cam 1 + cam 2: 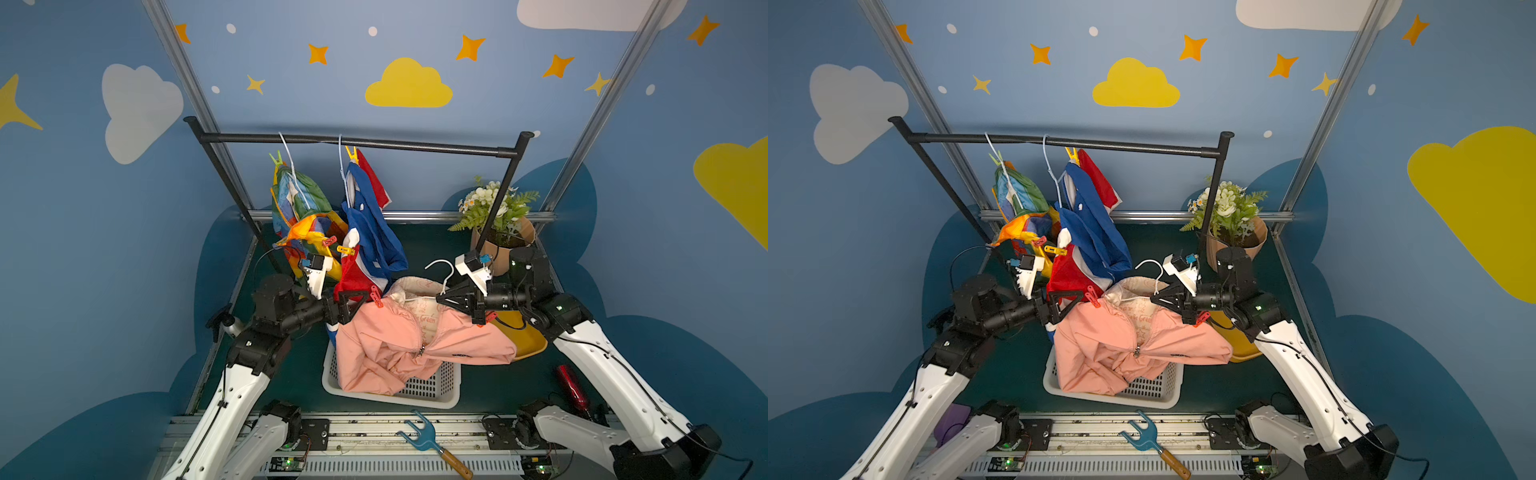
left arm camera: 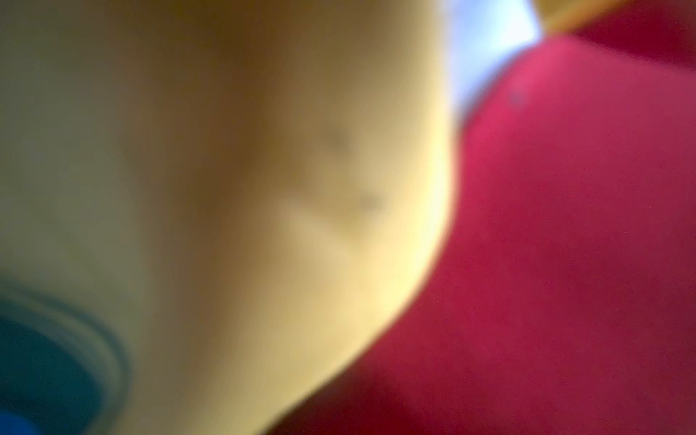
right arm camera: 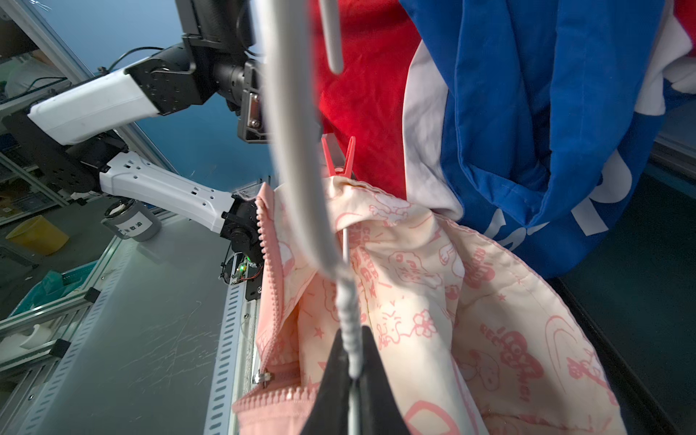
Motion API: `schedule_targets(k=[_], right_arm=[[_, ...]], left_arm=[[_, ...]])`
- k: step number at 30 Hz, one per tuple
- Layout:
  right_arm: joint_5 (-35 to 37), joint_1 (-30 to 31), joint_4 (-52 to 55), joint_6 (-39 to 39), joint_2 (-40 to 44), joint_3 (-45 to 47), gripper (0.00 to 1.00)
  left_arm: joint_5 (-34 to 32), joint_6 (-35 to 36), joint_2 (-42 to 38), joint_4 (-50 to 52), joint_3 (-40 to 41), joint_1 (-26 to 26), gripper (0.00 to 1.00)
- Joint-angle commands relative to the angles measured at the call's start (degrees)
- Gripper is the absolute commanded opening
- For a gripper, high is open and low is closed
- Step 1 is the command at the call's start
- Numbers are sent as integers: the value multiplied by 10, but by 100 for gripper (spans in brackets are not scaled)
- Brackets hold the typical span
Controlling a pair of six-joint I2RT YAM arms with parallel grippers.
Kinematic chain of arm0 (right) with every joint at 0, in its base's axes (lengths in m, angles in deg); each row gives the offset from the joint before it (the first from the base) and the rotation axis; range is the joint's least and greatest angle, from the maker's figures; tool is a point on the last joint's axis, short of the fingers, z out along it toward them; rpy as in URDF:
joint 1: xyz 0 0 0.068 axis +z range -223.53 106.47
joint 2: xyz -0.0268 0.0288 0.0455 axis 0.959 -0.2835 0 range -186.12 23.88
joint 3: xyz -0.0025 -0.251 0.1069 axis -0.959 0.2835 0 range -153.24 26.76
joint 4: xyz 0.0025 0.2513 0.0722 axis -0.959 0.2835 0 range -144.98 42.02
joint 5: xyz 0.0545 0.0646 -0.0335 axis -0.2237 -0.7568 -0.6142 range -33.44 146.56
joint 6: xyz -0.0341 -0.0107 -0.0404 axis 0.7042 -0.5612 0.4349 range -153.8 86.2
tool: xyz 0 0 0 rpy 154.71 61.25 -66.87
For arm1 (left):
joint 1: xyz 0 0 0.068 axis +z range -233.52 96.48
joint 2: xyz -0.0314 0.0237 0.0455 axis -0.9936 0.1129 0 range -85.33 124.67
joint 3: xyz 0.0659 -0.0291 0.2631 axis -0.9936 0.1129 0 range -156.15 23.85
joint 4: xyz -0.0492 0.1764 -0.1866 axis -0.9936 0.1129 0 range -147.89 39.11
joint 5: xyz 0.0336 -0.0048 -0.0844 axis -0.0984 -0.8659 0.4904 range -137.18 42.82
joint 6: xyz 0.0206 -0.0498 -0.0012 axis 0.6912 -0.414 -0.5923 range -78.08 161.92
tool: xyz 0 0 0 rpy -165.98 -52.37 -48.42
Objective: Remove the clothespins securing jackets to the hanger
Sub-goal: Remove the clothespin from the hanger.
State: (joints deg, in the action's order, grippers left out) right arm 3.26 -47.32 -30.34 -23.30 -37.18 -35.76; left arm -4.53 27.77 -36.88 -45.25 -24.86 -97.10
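Observation:
A pink jacket (image 1: 399, 345) hangs on a white hanger (image 1: 444, 268) over the basket. My right gripper (image 3: 352, 373) is shut on the hanger's twisted neck, also visible in a top view (image 1: 442, 297). A red clothespin (image 1: 376, 297) (image 3: 339, 158) pins the jacket's left shoulder, and another red clothespin (image 1: 490, 318) sits at the right shoulder. My left gripper (image 1: 365, 302) is right beside the left pin, jaws apart. The rainbow jacket (image 1: 299, 203) and the blue, white and red jacket (image 1: 370, 232) hang from the rail with green (image 1: 275, 159), yellow (image 1: 351, 153) (image 1: 345, 250) and pink (image 1: 329, 241) clothespins. Blurred yellow and red cloth fills the left wrist view.
A black rail (image 1: 357, 143) spans the back. A white basket (image 1: 436, 386) lies under the pink jacket, with a yellow bin (image 1: 528, 340) to its right. A potted plant (image 1: 498, 216) stands back right. A red bottle (image 1: 571, 384) and a blue fork tool (image 1: 424, 436) lie near the front.

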Motion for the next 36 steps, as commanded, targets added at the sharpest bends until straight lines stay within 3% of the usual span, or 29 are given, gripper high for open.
schedule_targets(k=[1, 4, 9, 13, 19, 22, 27, 36], right_arm=[[-19, -9, -13, 0, 17, 1, 0], [-27, -12, -9, 0, 14, -2, 0], [-30, -17, -11, 0, 4, -12, 0], [-26, -26, -5, 5, -7, -22, 0], [-27, -38, -7, -4, 6, -16, 0], [-21, -47, -3, -9, 17, -13, 0], [-27, -42, -31, -31, 18, -3, 0], [-8, -21, -26, -29, 21, -3, 0]], left_arm=[[123, 30, 28, -34, -34, 7, 82], [135, 57, 34, -16, -48, 8, 82], [158, 35, 30, -63, -32, 9, 81], [115, 45, 40, -57, -31, 8, 81], [170, 49, 81, -49, -64, 12, 79], [134, 71, 70, 3, -83, 11, 79], [-38, 41, -18, 12, -53, 9, 85], [-143, 72, -106, 94, -94, -78, 85]])
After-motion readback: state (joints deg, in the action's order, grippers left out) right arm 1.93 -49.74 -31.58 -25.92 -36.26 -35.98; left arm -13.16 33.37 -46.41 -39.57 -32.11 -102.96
